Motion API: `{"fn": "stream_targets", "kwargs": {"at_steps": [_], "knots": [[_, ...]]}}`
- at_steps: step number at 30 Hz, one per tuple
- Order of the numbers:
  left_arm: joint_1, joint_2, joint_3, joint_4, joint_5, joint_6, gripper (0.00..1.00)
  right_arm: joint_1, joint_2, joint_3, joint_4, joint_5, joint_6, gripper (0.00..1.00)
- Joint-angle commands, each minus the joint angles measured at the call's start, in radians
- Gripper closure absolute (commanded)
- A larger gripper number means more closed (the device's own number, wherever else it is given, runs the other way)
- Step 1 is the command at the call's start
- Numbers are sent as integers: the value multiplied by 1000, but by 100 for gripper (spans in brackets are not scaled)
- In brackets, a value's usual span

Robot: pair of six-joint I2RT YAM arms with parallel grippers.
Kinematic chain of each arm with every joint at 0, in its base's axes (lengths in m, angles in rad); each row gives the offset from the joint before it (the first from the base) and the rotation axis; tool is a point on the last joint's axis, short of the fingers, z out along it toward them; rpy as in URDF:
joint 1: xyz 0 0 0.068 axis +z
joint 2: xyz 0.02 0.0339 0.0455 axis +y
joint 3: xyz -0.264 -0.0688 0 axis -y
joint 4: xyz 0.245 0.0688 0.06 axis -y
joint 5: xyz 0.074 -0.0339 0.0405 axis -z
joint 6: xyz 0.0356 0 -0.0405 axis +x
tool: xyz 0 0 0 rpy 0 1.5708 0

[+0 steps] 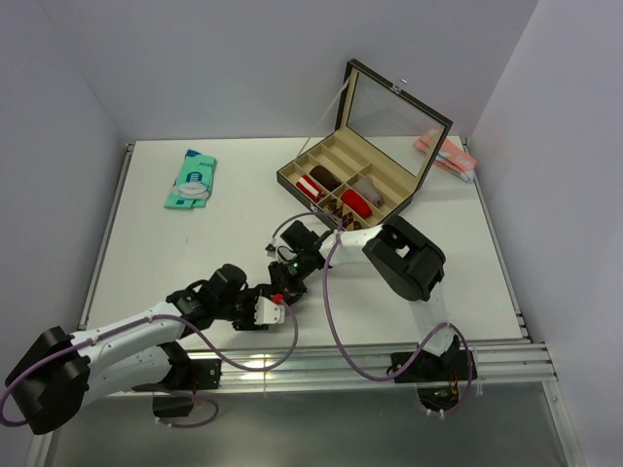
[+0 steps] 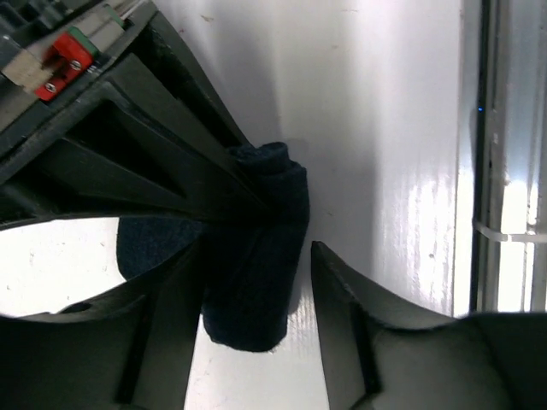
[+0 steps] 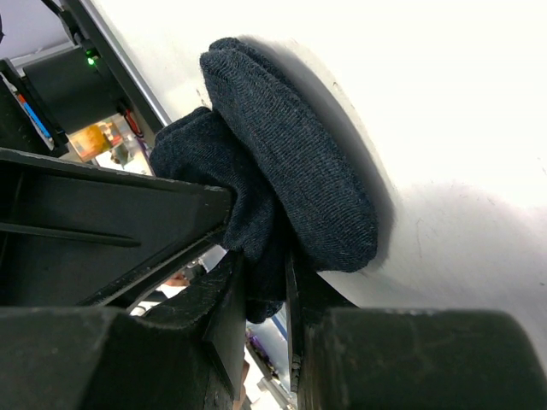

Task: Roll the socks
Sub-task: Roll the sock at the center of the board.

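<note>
A navy sock [image 2: 256, 282], rolled into a stubby cylinder, lies on the white table. My left gripper [image 2: 256, 248] straddles it with jaws open. The left finger [image 2: 162, 333] rests against the roll, while the right finger [image 2: 346, 325] stands a small gap away from it. My right gripper [image 3: 263, 265] is shut on a fold of the same sock [image 3: 299, 162], pinching the dark fabric at the roll's other end. In the top view both grippers meet near the table's front middle, left gripper [image 1: 270, 309] below right gripper [image 1: 288, 276], and they hide the sock there.
An open compartment case [image 1: 389, 199] with a raised clear lid stands at the back right, holding red and dark rolls. A flat teal packet [image 1: 192, 180] lies back left. A pink packet [image 1: 443, 154] lies behind the case. The table's metal front rail [image 2: 504, 171] runs close by.
</note>
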Motion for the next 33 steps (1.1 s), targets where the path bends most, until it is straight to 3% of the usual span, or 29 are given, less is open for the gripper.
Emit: {"fn": "stream_targets", "kwargs": {"at_steps": [1,6,13,19,25,33], "knots": [[-9,41,33,14,7,-18,48,-15,31,-18,-58,161,-45,100],[-9,103,48,8,3,-32,57,-15,-1,-49,-24,143,-31,96],[-13,117,70,-27,3,-52,72,-16,-80,-49,-36,202,-22,71],[-11,167,75,-44,12,-69,79,-36,-232,-147,74,277,78,55],[-11,190,122,-121,66,-66,79,-101,-444,-323,189,394,186,53],[10,291,202,-225,144,-20,79,-132,-721,-507,183,639,230,53]]}}
